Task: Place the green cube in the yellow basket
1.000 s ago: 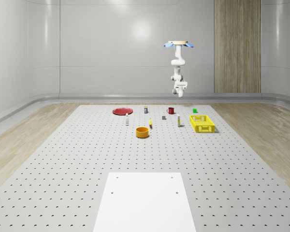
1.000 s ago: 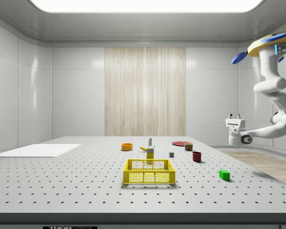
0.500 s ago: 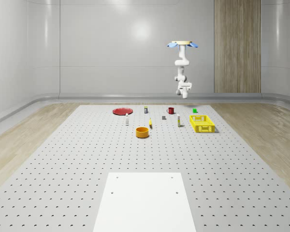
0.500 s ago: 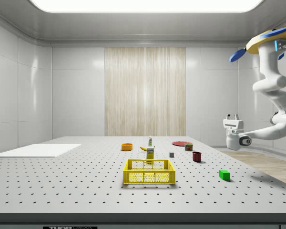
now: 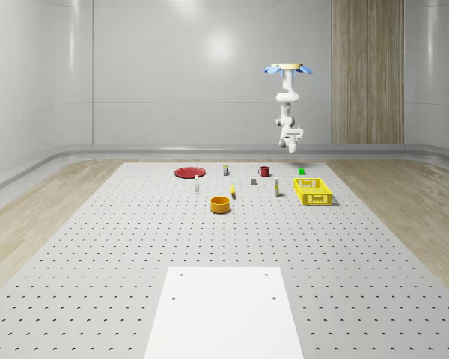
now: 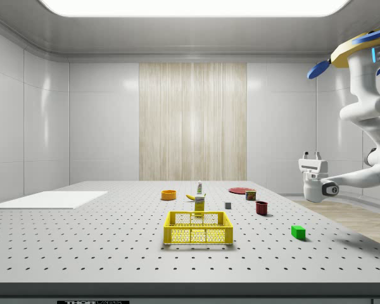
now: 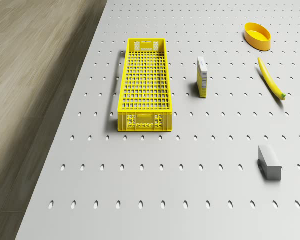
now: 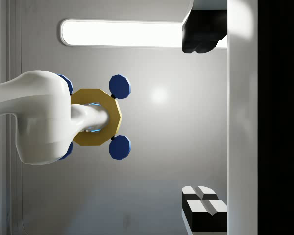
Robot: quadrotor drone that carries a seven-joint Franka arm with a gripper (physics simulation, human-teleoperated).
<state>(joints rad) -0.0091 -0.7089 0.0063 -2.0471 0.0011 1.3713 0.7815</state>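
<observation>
The green cube (image 5: 301, 171) (image 6: 297, 232) lies on the perforated table near its far edge, just beyond the yellow basket (image 5: 314, 191) (image 6: 198, 228) (image 7: 144, 85), which stands empty. The drone (image 5: 289, 69) (image 6: 361, 50) hovers high over the table's far edge, close to the cube. Its arm hangs down and bends so that my gripper (image 5: 291, 142) (image 6: 313, 155) (image 8: 206, 122) points upward, well above the cube. It is open and holds nothing; in the wrist view the fingers (image 8: 201, 36) stand wide apart against the ceiling.
On the table are a red mug (image 5: 264, 170), a red plate (image 5: 188, 172), an orange bowl (image 5: 221, 204) (image 7: 257, 36), a banana (image 7: 271, 79), a small carton (image 7: 202, 76), a grey block (image 7: 269, 162) and a can (image 5: 226, 170). A white sheet (image 5: 224, 310) lies at the near edge.
The drone and arm have drifted toward the whole-scene view's right, nearer to above the green cube. The gripper stays open and pointing up. The table objects have not moved.
</observation>
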